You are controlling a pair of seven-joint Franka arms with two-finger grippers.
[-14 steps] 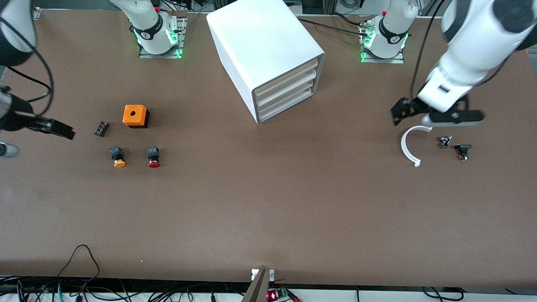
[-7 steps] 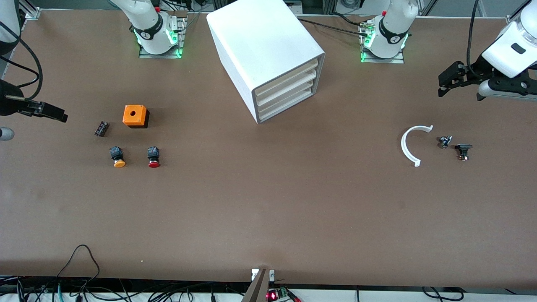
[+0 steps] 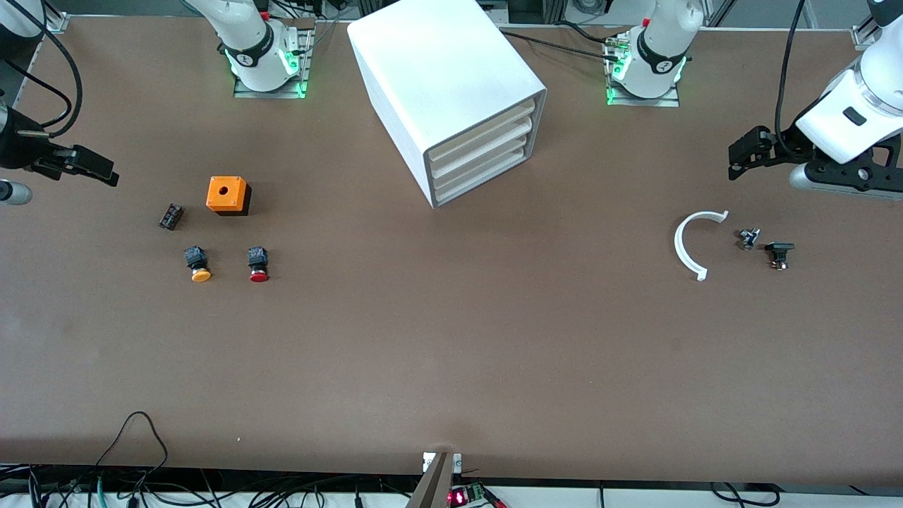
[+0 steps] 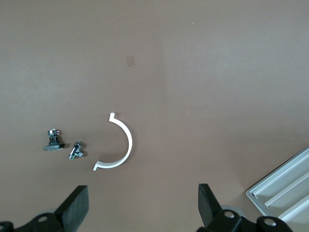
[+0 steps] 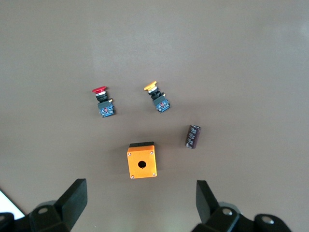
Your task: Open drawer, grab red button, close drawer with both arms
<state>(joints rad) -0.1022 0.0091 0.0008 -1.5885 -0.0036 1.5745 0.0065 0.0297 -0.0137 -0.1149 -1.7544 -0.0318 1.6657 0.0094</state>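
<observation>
The white cabinet is seen with all its drawers shut. Both grippers, left and right, are held above the table, fingers spread, empty. The red-capped black button lies beside the orange-capped button.

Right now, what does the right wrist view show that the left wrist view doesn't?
Right wrist only: the red button, the orange-capped button, the orange box and a small dark component, under the open right gripper.
Left wrist only: the white curved piece, two small metal parts and a corner of the cabinet's drawers, with the open left gripper.
Shared: the brown table.
</observation>
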